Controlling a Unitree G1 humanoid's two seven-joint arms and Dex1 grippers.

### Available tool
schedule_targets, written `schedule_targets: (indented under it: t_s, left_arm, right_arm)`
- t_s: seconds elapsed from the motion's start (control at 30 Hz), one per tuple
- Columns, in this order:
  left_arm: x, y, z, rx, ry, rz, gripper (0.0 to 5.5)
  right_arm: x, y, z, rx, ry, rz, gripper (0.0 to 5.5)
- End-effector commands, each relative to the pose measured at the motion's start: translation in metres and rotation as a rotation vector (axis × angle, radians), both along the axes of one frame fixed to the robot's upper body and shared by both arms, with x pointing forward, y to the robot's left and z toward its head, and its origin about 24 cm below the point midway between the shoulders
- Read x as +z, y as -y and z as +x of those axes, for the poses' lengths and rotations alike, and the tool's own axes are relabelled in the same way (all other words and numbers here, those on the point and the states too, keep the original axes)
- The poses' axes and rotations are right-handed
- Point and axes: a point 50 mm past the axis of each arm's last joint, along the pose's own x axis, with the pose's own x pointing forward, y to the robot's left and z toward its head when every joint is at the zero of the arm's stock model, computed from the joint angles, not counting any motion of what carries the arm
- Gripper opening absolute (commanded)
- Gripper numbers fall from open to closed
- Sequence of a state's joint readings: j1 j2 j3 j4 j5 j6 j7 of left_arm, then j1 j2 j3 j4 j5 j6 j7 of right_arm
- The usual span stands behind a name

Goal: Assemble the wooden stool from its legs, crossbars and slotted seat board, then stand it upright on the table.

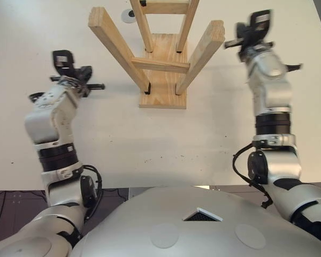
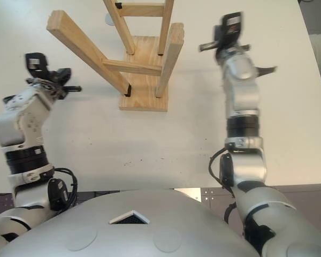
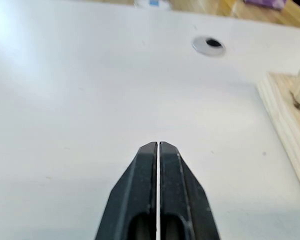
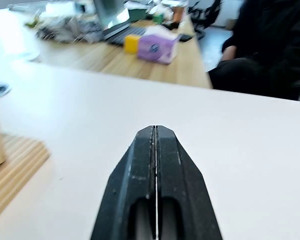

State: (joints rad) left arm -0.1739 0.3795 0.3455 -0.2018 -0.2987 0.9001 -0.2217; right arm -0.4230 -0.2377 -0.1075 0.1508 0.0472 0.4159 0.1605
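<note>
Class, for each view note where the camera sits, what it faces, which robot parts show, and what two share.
Left eye: head, looking down at stool on table; left claw, right claw show.
Right eye: beside it; shares that scene.
Left wrist: behind shut left claw, facing bare table, stool's seat board at right edge.
Right wrist: behind shut right claw, facing table and desk beyond.

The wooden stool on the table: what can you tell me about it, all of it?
The stool is pale bare wood, assembled, standing upside down: its seat board lies flat on the white table, four splayed legs point up, joined by crossbars. Dark marks show where legs enter the seat. The left gripper and right gripper flank it without touching.
</note>
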Motion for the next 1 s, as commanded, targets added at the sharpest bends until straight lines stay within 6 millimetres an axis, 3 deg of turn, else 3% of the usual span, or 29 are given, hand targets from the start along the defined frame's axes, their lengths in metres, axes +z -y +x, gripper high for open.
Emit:
schedule_targets:
  t_s: [0.03,0.07,0.13,0.17,0.2,0.27,0.37,0.47,0.67,0.73,0.8,0.9,1.0]
  left_arm:
    - [0.012,0.046,0.0,-0.145,-0.021,0.0,0.04]
    - [0.015,0.063,-0.001,-0.2,-0.018,-0.018,0.04]
    - [0.029,0.115,-0.008,-0.382,0.001,-0.129,0.04]
    - [0.036,0.132,-0.013,-0.447,0.011,-0.168,0.04]
    - [0.043,0.144,-0.018,-0.502,0.021,-0.196,0.04]
    - [0.05,0.148,-0.022,-0.532,0.022,-0.201,0.04]
    - [0.044,0.126,-0.017,-0.447,-0.019,-0.142,0.04]
    - [0.035,0.082,-0.011,-0.31,-0.055,-0.035,0.04]
    - [0.041,0.03,-0.007,-0.248,-0.049,0.065,0.04]
    - [0.085,0.023,0.014,-0.218,0.173,-0.013,0.04]
    - [0.16,0.047,0.038,-0.331,0.46,-0.185,0.04]
    - [0.233,0.084,0.046,-0.498,0.688,-0.313,0.04]
    - [0.284,0.112,0.046,-0.598,0.833,-0.435,0.04]
  right_arm:
    - [0.006,-0.044,-0.015,0.149,-0.04,-0.067,0.0]
    - [0.01,-0.056,-0.017,0.191,-0.038,-0.079,0.0]
    - [0.021,-0.1,-0.027,0.368,-0.027,-0.108,0.0]
    - [0.025,-0.118,-0.032,0.445,-0.016,-0.131,0.0]
    - [0.029,-0.134,-0.038,0.508,-0.006,-0.144,0.0]
    - [0.029,-0.148,-0.044,0.566,-0.008,-0.163,0.0]
    - [0.019,-0.141,-0.043,0.551,-0.046,-0.186,0.0]
    - [0.011,-0.119,-0.035,0.471,-0.071,-0.213,0.0]
    - [0.003,-0.091,-0.028,0.407,-0.105,-0.175,0.0]
    - [0.011,-0.093,-0.028,0.424,-0.061,-0.127,0.0]
    - [0.012,-0.101,-0.029,0.445,-0.037,-0.077,0.0]
    - [0.01,-0.105,-0.029,0.447,-0.041,-0.048,0.0]
    - [0.007,-0.108,-0.028,0.455,-0.045,-0.039,0.0]
